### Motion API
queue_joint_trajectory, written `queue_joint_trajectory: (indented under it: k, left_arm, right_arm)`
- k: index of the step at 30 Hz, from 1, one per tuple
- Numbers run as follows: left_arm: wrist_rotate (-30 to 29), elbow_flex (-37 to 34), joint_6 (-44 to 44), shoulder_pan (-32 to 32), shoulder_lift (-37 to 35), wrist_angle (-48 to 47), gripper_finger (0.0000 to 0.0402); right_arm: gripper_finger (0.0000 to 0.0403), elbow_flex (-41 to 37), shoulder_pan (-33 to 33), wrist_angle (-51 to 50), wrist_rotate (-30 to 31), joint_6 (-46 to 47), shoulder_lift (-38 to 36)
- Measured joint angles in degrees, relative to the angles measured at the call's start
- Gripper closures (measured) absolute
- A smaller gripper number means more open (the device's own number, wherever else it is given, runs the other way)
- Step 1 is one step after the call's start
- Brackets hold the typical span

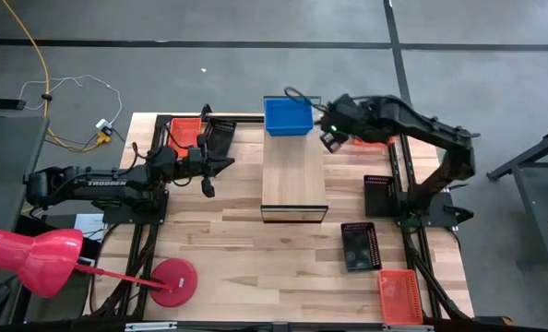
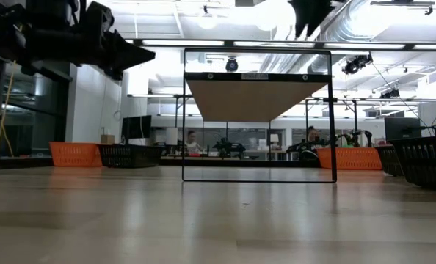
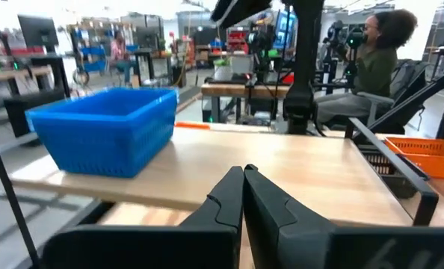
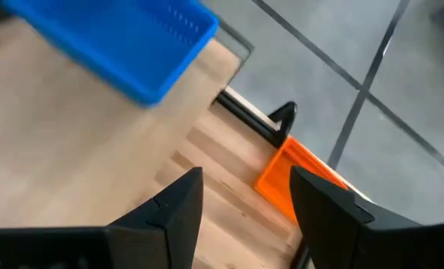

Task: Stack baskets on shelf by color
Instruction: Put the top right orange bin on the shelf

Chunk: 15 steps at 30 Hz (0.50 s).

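So the blue basket point(image 1: 288, 116) is sitting on the far end of the shelf point(image 1: 293, 175), right at its back edge, and the rest of the shelf board is bare wood. The right hand point(image 1: 333, 135) is up in the air just beside that basket, off the shelf's right edge, with its two fingers point(image 4: 179, 202) spread apart and nothing between them; it isn't touching the basket. Through the gap you can see an orange basket point(image 4: 300, 178) down on the surface point(image 1: 228, 231) next to the shelf. The left hand point(image 1: 207, 187) is parked to the left of the shelf, well apart from it, fingers pinched fully together and gripping nothing. Other baskets are scattered around the shelf: an orange one point(image 1: 185, 130) and a black one point(image 1: 219, 136) off to its left near the surface's far edge, a black one point(image 1: 380, 195) just to its right, then another black one point(image 1: 359, 246) and an orange one point(image 1: 399, 296) toward the near right corner of the surface. There's also a person point(image 3: 375, 56) sitting in the room behind the shelf in the left wrist view.
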Motion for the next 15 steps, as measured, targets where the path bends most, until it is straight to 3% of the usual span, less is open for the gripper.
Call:
queue_joint_trajectory:
  k: [6, 11, 15]
  left_arm:
    - [1.1, 0.0, -3.8, 0.0, 0.0, -2.4, 0.0401]
    - [1.1, 0.0, -4.7, 0.0, 0.0, -2.4, 0.0401]
    - [1.0, 0.0, -6.3, 0.0, 0.0, -2.4, 0.0401]
  right_arm:
    - [0.0220, -22.9, 3.3, 9.1, 2.2, 7.3, -14.3]
    - [0.0220, -37.7, -3.4, 20.2, 2.1, 13.2, -25.9]
    - [0.0220, -44.7, -10.2, 24.6, 2.2, 17.9, -30.2]
